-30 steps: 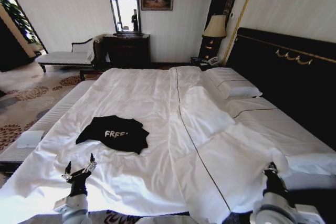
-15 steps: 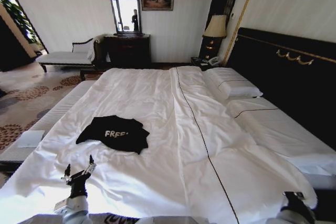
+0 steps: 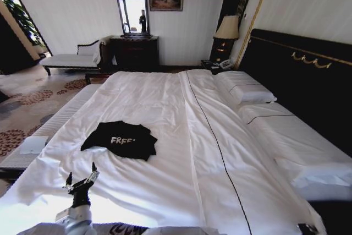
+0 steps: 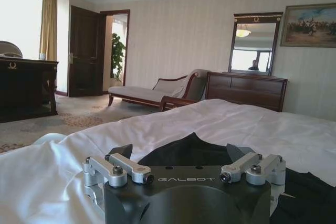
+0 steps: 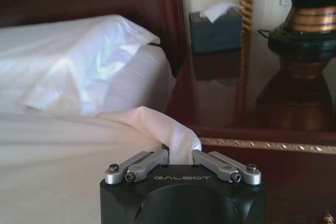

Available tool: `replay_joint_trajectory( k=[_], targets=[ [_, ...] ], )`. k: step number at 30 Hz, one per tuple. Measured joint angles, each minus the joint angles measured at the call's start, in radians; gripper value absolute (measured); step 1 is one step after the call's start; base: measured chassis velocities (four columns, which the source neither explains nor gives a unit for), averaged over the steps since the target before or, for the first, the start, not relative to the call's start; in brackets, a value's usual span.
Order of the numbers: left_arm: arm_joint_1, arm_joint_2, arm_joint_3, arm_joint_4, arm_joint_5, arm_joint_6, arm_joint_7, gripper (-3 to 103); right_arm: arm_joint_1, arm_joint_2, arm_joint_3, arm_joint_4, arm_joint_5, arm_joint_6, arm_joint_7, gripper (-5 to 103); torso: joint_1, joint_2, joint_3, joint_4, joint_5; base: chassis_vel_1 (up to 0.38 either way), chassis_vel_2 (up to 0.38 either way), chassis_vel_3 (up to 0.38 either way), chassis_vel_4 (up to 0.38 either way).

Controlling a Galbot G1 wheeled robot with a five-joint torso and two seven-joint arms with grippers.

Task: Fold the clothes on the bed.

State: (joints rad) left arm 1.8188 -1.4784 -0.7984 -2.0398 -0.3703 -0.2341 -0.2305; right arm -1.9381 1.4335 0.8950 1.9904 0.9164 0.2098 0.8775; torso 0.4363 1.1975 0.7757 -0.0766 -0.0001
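Note:
The clothes are one black T-shirt with white "FREE!" lettering, lying crumpled on the near left part of the bed. My left gripper hovers open just short of the shirt. In the left wrist view that gripper has its fingers spread wide, and the black shirt lies right ahead of them. My right gripper sits at the bed's near right corner. The right wrist view shows the gripper shut on a pinch of the white duvet.
White pillows lie against the dark headboard. Beside the bed stands a glossy nightstand with a tissue box and a lamp. A chaise and a dresser stand by the far wall. A padded bench runs along the bed's left side.
My right gripper has drawn the duvet toward the near right corner, and the rumpled right half now lies flat. The left gripper and the shirt have stayed put.

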Motion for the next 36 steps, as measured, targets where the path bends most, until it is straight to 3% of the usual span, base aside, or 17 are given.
replay_joint_trajectory(
  k=[9,11,13,15,18,20,21,23,24,28,29,33,36],
  targets=[
    [0.023,-0.003,-0.005,-0.016,0.003,-0.001,-0.002,100,0.083,-0.014,-0.046,-0.164,-0.086,-0.007,-0.006,-3,0.0,0.0,0.0,-0.0009,-0.0002,0.0,0.0,0.0,0.0],
    [0.027,-0.004,-0.008,-0.016,0.007,-0.003,-0.003,100,0.092,-0.018,-0.052,-0.185,-0.118,-0.016,0.005,1,0.0,0.0,0.0,-0.0017,0.0001,0.0,0.0,0.0,0.0],
    [0.036,-0.007,-0.012,-0.019,0.015,-0.005,-0.003,100,0.087,-0.027,-0.054,-0.166,-0.17,-0.025,0.009,17,0.0,0.0,0.0,-0.0023,0.0,0.0,0.0,0.0,0.0],
    [0.039,-0.009,-0.014,-0.021,0.019,-0.007,-0.003,100,0.081,-0.03,-0.051,-0.146,-0.19,-0.029,0.009,17,0.0,0.0,0.0,-0.002,0.0001,0.0,0.0,0.0,0.0],
    [0.05,-0.014,-0.019,-0.026,0.03,-0.008,-0.003,100,0.071,-0.033,-0.026,-0.073,-0.292,-0.035,0.006,33,0.0,0.0,0.0,-0.0009,0.0001,0.0,0.0,0.0,0.0],
    [0.054,-0.016,-0.022,-0.029,0.034,-0.008,-0.003,100,0.07,-0.032,-0.014,-0.048,-0.343,-0.03,-0.005,38,0.0,0.0,0.0,-0.0009,0.0,0.0,0.0,0.0,0.0],
    [0.057,-0.017,-0.024,-0.03,0.036,-0.009,-0.003,100,0.07,-0.032,-0.005,-0.037,-0.379,-0.021,-0.02,38,0.0,0.0,0.0,-0.001,0.0,0.0,0.0,0.0,0.0],
    [0.072,-0.019,-0.033,-0.044,0.043,-0.009,-0.004,100,0.087,-0.035,0.036,-0.022,-0.559,0.035,-0.113,49,0.0,0.0,0.0,-0.0009,0.0002,0.0,0.0,0.0,0.0],
    [0.072,-0.019,-0.033,-0.044,0.043,-0.009,-0.004,100,0.087,-0.035,0.036,-0.022,-0.559,0.035,-0.113,49,0.0,0.0,0.0,-0.0009,0.0002,0.0,0.0,0.0,0.0],
    [0.104,-0.019,-0.053,-0.078,0.056,-0.008,-0.004,100,0.134,-0.056,0.109,0.009,-0.729,0.069,-0.205,65,0.0,0.0,0.0,-0.0003,0.0006,0.0,0.0,0.0,0.0],
    [0.104,-0.019,-0.053,-0.078,0.056,-0.008,-0.004,100,0.134,-0.056,0.109,0.009,-0.729,0.069,-0.205,65,0.0,0.0,0.0,-0.0003,0.0006,0.0,0.0,0.0,0.0],
    [0.131,-0.02,-0.074,-0.117,0.069,0.002,-0.004,100,0.142,-0.055,0.17,0.09,-0.791,0.037,-0.193,87,0.0,0.0,0.0,-0.0001,0.0002,0.0,0.0,0.0,0.0],
    [0.135,-0.024,-0.077,-0.13,0.079,0.007,-0.004,100,0.113,-0.041,0.165,0.141,-0.782,0.021,-0.173,92,0.0,0.0,0.0,-0.0004,-0.0001,0.0,0.0,0.0,0.0]
  ],
)
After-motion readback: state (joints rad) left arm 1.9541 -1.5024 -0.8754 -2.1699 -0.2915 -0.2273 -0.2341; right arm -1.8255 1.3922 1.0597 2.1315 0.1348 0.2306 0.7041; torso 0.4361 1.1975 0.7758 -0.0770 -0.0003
